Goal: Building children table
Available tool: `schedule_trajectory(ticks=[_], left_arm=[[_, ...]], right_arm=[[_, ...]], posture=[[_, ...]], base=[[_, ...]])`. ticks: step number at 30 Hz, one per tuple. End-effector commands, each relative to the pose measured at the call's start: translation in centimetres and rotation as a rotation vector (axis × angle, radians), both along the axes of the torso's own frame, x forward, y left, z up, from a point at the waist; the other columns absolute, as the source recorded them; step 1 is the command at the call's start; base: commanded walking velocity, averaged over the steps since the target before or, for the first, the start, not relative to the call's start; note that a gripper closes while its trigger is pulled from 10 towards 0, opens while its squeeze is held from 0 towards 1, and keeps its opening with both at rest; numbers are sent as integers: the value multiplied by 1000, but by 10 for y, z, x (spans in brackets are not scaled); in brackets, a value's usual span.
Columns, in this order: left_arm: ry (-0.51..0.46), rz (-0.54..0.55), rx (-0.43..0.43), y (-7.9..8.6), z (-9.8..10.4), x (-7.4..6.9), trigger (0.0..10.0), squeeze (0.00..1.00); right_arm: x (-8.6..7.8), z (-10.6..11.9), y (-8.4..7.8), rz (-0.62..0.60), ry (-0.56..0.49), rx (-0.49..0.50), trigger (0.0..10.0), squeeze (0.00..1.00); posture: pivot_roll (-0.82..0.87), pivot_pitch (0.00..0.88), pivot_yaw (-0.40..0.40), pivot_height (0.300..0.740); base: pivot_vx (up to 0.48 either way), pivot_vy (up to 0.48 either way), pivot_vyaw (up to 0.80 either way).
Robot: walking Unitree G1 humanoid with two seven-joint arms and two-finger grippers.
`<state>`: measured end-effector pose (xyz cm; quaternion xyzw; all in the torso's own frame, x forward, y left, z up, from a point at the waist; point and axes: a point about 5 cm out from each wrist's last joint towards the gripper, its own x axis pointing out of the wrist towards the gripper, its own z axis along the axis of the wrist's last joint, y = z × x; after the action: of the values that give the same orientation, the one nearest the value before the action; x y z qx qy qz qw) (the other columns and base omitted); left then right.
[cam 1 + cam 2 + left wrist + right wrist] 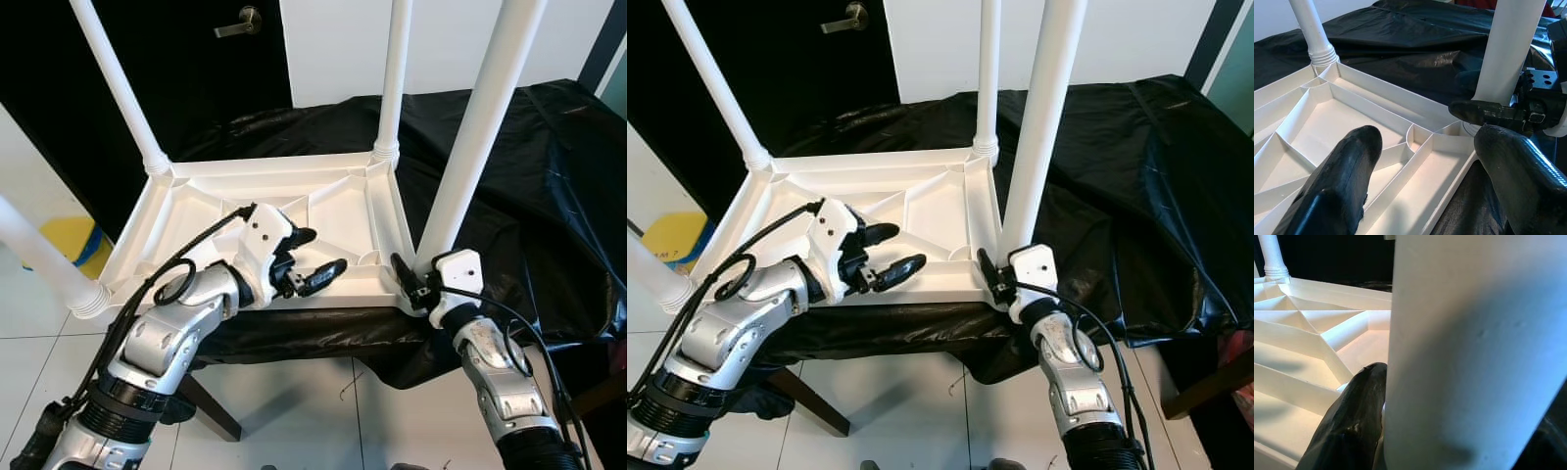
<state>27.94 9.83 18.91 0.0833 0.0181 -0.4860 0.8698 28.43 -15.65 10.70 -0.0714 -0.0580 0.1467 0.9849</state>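
Right hand (409,279) around table leg (477,132)

My left gripper (312,260) hangs free over the open tabletop (323,211). Four legs (477,127) fence its corners.
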Motion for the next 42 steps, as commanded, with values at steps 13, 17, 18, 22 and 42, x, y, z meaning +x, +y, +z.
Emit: schedule_trajectory(ticks=[13,17,18,22,42], left_arm=[[8,-137,4,-3,4,-7,10000,0],[10,-139,2,-2,4,-7,10000,0],[10,-139,2,-2,4,-7,10000,0],[9,-140,-5,-3,6,-6,10000,0],[1,-134,-14,-1,10,-5,10000,0]], right_arm=[[-28,-39,2,105,59,-141,10000,0],[-26,-43,-1,85,100,-48,10000,0],[-26,-43,-1,85,100,-48,10000,0],[-23,-45,2,134,137,18,10000,0],[-19,-50,0,248,240,-78,10000,0]], posture=[[-104,55,92,740],[-109,56,97,740],[-109,56,97,740],[-108,54,96,740],[-104,44,93,740]], base=[[0,0,0],[0,0,0],[0,0,0],[0,0,0],[0,0,0]])
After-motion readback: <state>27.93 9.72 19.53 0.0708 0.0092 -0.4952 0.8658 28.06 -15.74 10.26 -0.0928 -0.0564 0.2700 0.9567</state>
